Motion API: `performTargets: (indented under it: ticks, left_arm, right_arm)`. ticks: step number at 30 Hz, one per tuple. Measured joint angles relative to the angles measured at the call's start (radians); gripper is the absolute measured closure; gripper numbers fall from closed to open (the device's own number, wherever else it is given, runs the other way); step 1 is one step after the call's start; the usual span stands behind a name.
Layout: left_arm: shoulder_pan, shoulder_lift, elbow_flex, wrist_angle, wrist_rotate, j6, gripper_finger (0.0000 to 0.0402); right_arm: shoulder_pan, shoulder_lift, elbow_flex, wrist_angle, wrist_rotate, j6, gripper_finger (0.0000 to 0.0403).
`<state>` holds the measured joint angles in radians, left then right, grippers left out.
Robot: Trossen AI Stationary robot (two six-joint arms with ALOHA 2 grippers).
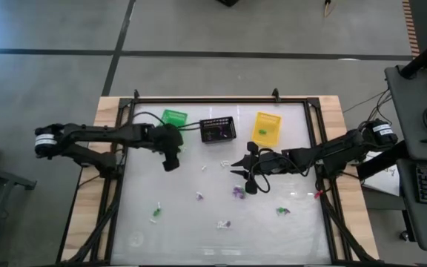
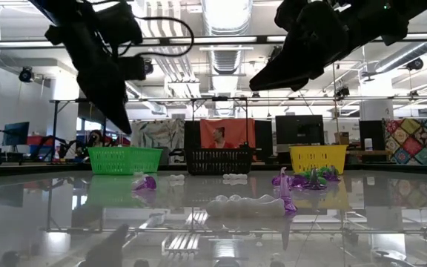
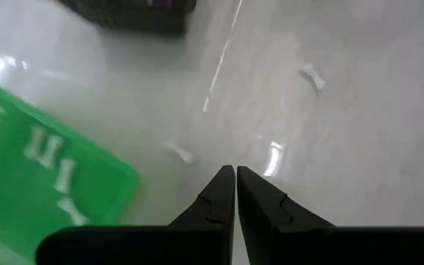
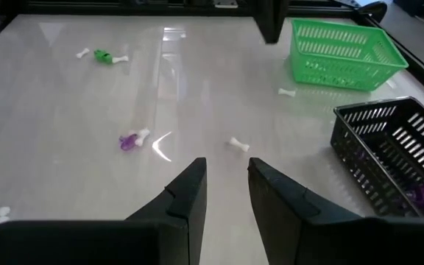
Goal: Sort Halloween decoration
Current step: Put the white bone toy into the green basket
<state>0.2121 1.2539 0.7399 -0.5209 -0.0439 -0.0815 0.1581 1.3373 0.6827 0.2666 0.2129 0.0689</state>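
Looking across the table from its near edge, I see the trinkets point(image 1: 223, 223) scattered over the pale glossy top: a white and purple one nearest me, a green and white one point(image 1: 155, 215) off to the left, and another green one point(image 1: 282, 211) to the right. A little farther in lie a small purple piece point(image 1: 199, 196) and a purple cluster point(image 1: 238, 193) just beside the right gripper point(image 1: 245, 173). That gripper hangs above the middle of the table point(image 1: 136, 237), its fingers point(image 4: 186, 193) a narrow gap apart with nothing between them. Two white bone-shaped bits point(image 1: 222, 162) rest between the two grippers.

The left gripper point(image 1: 170, 160) hovers near the green basket point(image 1: 173, 118), its fingers point(image 3: 217, 193) pressed together and empty; a white bone point(image 3: 177, 151) lies on the table just ahead of it.

Along the far edge I have three baskets in a row: the green one at left with white pieces in it, the black basket point(image 1: 217, 129) in the centre with something purple inside, and the yellow basket point(image 1: 266, 127) at right holding a green bit. Beyond the table, a person point(image 2: 218, 138) sits in the room.
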Motion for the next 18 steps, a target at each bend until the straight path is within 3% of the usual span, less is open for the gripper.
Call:
performTargets:
  ticks: [3,13,18]
  left_arm:
    - [-0.027,0.038,-0.025,0.053,-0.018,-0.1,0.0401]
    - [-0.176,0.074,-0.256,0.445,-0.359,-0.208,0.0401]
    - [-0.172,0.086,-0.378,0.724,-0.372,-0.197,0.0401]
  right_arm:
    - [0.0,0.0,0.0,0.0,0.0,-0.002,0.0307]
    - [0.0,0.0,0.0,0.0,-0.001,0.007,0.0307]
    - [0.0,0.0,0.0,0.0,-0.001,-0.011,0.0307]
